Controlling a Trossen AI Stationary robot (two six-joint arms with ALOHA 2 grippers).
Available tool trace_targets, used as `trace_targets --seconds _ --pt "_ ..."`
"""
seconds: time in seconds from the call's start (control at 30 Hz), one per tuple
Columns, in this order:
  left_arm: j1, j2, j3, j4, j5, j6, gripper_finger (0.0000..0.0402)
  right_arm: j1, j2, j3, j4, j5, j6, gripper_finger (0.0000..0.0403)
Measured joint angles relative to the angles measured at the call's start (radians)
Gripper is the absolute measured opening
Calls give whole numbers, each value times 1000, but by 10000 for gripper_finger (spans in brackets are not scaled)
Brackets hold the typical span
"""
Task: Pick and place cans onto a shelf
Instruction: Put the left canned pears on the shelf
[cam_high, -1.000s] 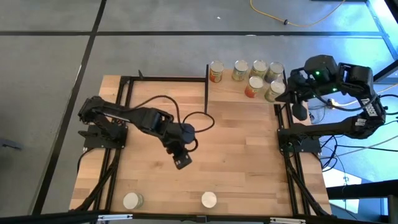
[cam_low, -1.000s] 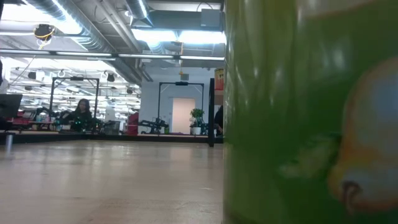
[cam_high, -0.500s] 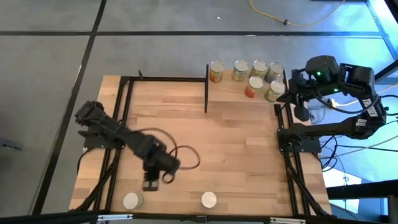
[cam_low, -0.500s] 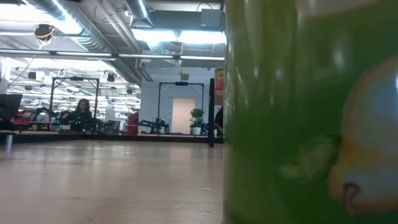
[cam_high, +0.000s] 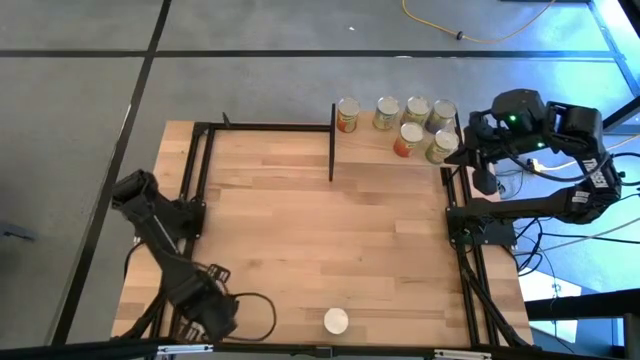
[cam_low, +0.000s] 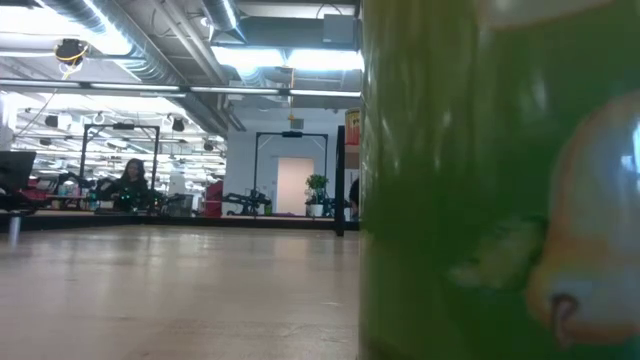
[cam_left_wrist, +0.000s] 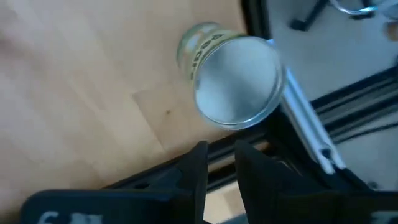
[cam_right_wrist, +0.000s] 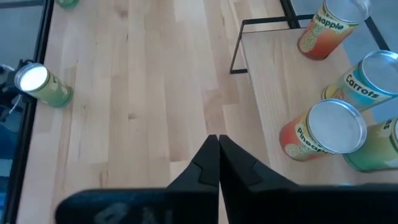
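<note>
At the near left corner of the table (cam_high: 300, 230), the left gripper (cam_high: 205, 322) hangs low over the wood, at the end of its stretched arm. From above it covers the can under it. In the left wrist view this can (cam_left_wrist: 236, 84) stands upright next to the black frame rail at the table edge, with a shiny round top and a yellow-green label. It is just in front of the fingertips (cam_left_wrist: 200, 163). The two fingers have only a narrow gap between them, and nothing is in this gap, so the left gripper holds nothing.

Further to the right, at the middle of the near edge, a second can (cam_high: 336, 321) stands alone. The low view is half filled by a green label (cam_low: 480, 180) very close to the camera.

At the far right of the table is the shelf (cam_high: 365, 148), with its black upright panel on the left side. Six cans stand on it: four in a back row (cam_high: 386, 113) and two in front (cam_high: 408, 138). The right wrist view shows labels with "Pineapple" (cam_right_wrist: 323, 134) and "Carrots" (cam_right_wrist: 373, 78).

Just beside the right edge of the shelf, the right gripper (cam_right_wrist: 217, 155) hovers with its fingers pressed together, and it is empty.

Far behind the table, a person (cam_low: 130, 178) sits in the room.
</note>
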Motion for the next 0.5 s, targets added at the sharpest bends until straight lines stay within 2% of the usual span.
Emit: trace_targets --seconds 0.13,0.2,0.33,0.5 --pt "-33 0 -1 4 -146 -115 74 0 0 0 0 0 25 2" --pt "-37 0 -1 19 -184 -163 74 0 0 0 0 0 25 2" --pt "-45 0 -1 67 -206 -245 74 0 0 0 0 0 25 2" --pt "-50 0 -1 106 -221 -257 74 0 0 0 0 0 24 3"
